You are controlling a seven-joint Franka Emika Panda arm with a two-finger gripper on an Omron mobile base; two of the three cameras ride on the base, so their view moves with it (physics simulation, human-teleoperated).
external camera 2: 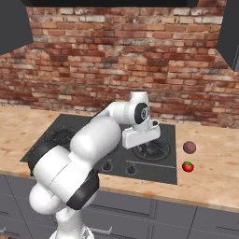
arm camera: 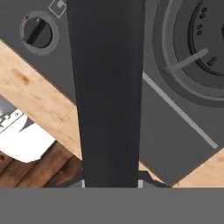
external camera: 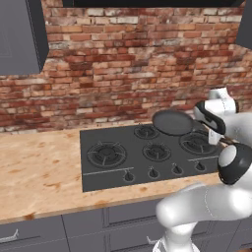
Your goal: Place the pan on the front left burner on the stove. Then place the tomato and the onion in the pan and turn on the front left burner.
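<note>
Dark grey pan hangs lifted above the stove, over its back right burners; its straight handle runs up the middle of my hand view, my jaws clamped shut on it; the big front left burner sits bare; on the wooden counter beside the stove, the onion and tomato lie near each other.

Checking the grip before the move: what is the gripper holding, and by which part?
The pan, held by its handle; the gripper is shut on the handle, with the pan lifted above the stove.
</note>
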